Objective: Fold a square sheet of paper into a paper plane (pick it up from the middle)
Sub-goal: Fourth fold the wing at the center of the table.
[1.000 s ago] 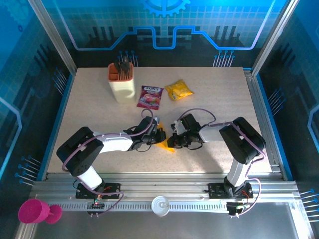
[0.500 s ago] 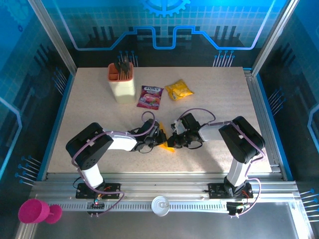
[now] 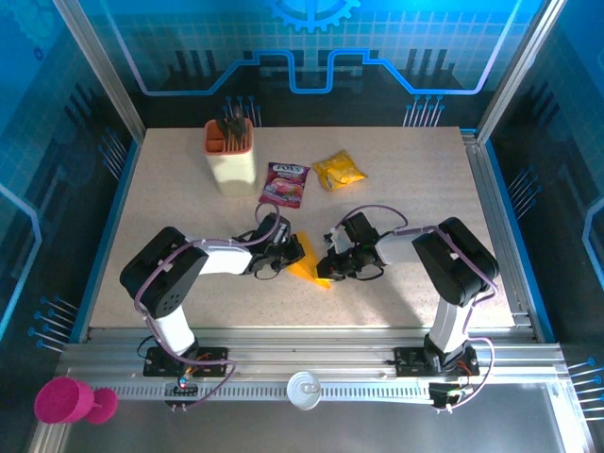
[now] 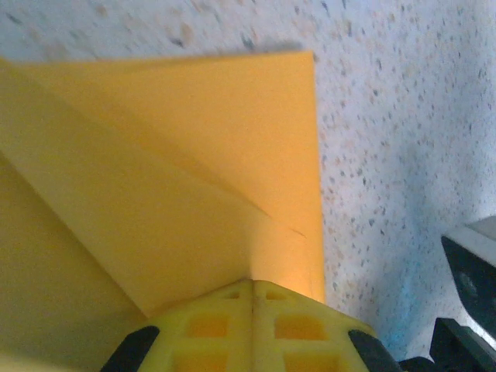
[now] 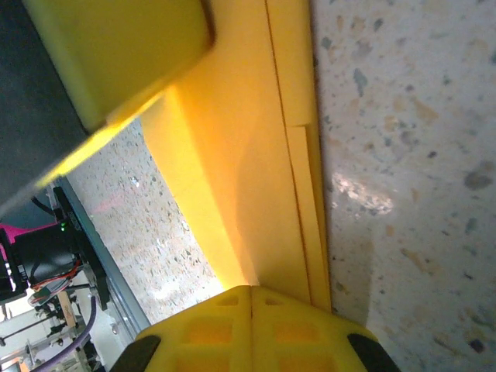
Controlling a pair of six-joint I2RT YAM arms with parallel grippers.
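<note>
— Folded paper just below centre of the overhead frame, both ends showing.
— Left gripper: pads pressed together on a crease. Right gripper: likewise clamped on the layered edge. Pinched corners hidden.
— Bare table all round; holder and packets well apart, upper left.

Speckled table in a blue enclosure.
The pale table sits between blue translucent wall panels printed with lines; aluminium posts rise at its back corners, and a metal rail lines the near edge.
</note>
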